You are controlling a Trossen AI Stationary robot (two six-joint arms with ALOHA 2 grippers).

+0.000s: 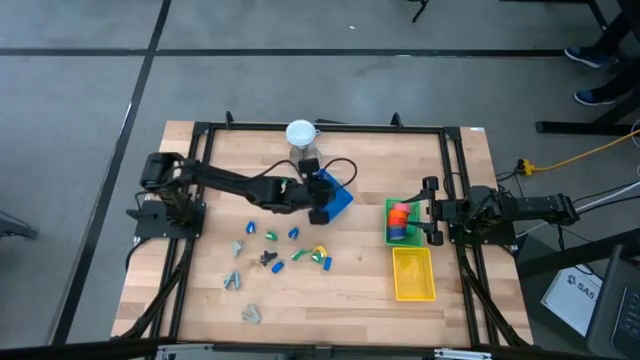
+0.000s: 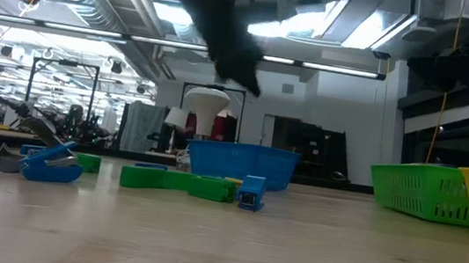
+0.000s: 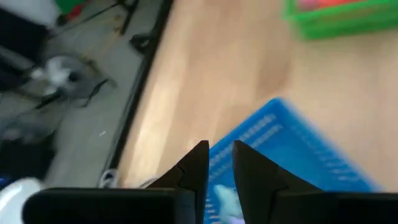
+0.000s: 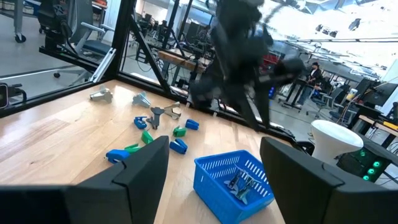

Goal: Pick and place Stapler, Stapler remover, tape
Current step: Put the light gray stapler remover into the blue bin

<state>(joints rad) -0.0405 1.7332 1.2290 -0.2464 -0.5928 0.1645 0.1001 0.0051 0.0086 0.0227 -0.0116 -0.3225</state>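
Observation:
My left gripper (image 1: 320,210) hangs over the blue basket (image 1: 335,195), its fingers (image 3: 199,167) only a narrow gap apart and holding nothing. Grey metal staple removers (image 4: 239,180) lie inside that basket. My right gripper (image 1: 430,210) waits wide open (image 4: 214,155) beside the green basket (image 1: 392,232), which holds the orange and red tape pieces (image 1: 399,215). Slim blue, green and yellow staplers (image 1: 300,250) lie loose on the table, with more grey staple removers (image 1: 232,280) toward the near left.
A yellow basket (image 1: 412,272) stands near of the green one. A white round object (image 1: 301,133) stands at the far edge behind the blue basket. A black frame (image 1: 200,180) runs around the table top. Bare wood shows between the blue and green baskets.

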